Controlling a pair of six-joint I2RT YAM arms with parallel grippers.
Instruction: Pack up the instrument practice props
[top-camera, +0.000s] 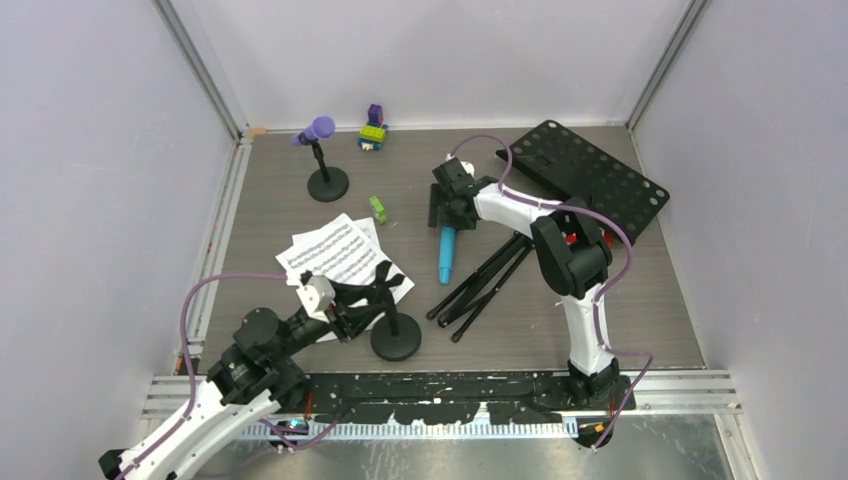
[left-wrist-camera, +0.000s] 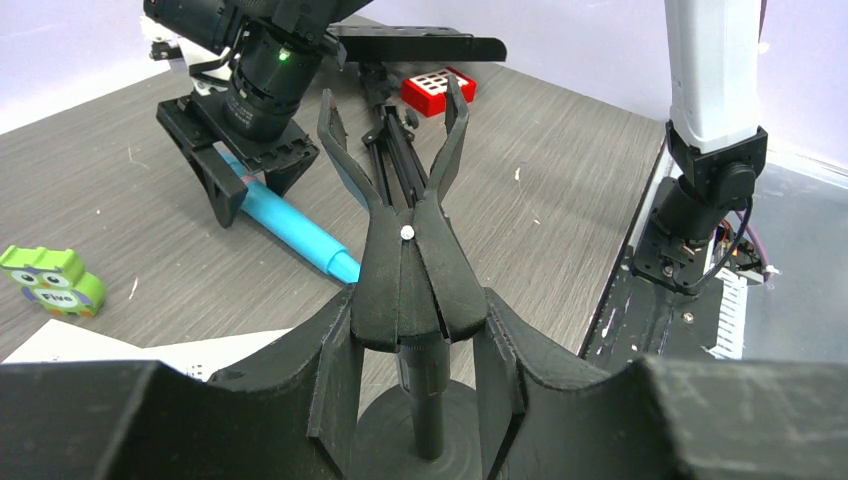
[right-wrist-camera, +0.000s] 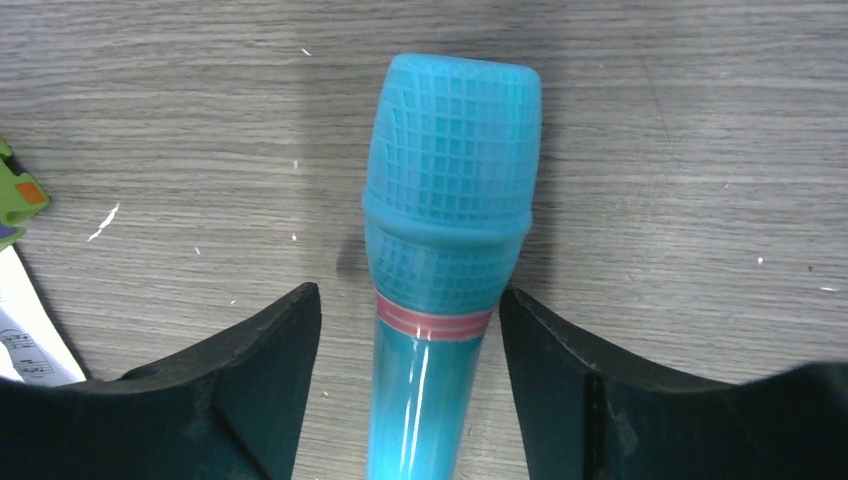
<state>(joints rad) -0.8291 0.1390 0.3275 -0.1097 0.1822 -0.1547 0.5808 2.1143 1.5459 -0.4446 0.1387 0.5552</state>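
Plainly, the cyan mic (right-wrist-camera: 450, 200) lies flat on the table (right-wrist-camera: 650, 150), with the right gripper (right-wrist-camera: 408, 295) open astride it and neither finger touching.
It looks like a light, hard plastic toy. The smooth, glossy handle may slip or roll, so the jaws would best close across it just below the pink band, not on the wider gridded head. The left gripper (left-wrist-camera: 418, 330) is closed on the forked clip of the near holder (left-wrist-camera: 415, 270), which stands upright on its round base beside the pages (left-wrist-camera: 100, 350). The base probably carries the weight, so a grip this high may let it swing.
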